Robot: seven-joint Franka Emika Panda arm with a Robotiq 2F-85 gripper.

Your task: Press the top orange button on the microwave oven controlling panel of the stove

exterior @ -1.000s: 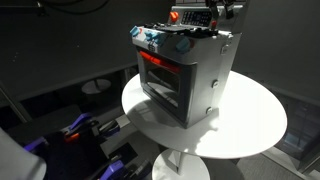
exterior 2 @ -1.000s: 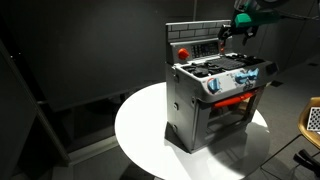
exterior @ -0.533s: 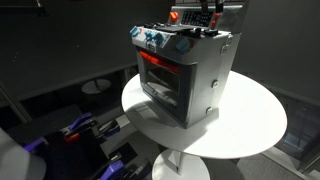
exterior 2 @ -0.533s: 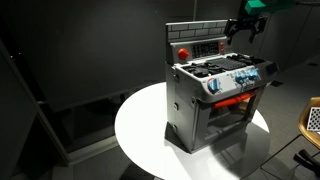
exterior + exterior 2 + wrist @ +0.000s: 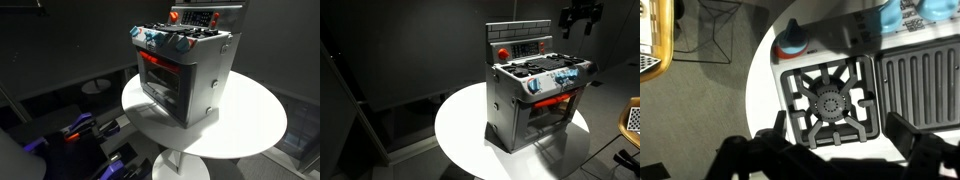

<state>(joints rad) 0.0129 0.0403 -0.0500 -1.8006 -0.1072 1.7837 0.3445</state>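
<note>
The silver toy stove (image 5: 185, 75) (image 5: 535, 100) stands on a round white table (image 5: 255, 125) (image 5: 460, 125). Its dark upright microwave oven controlling panel (image 5: 198, 17) (image 5: 528, 46) rises at the back of the cooktop. A red-orange button (image 5: 503, 52) shows at one end of the panel. My gripper (image 5: 578, 20) hangs open and empty above and to the side of the panel, clear of it. It is out of frame in the exterior view taken from the stove's front. The wrist view looks down past my open dark fingers (image 5: 840, 135) onto a burner grate (image 5: 827, 100).
A ribbed griddle (image 5: 920, 90) lies beside the burner, with blue-white knobs (image 5: 792, 40) along the front edge. Blue and red clutter (image 5: 80, 128) lies on the floor by the table. A tan object (image 5: 632, 120) sits at the frame edge.
My gripper has lifted up and away from the panel, moving off to the side and out of the top of one exterior view. The stove has not moved.
</note>
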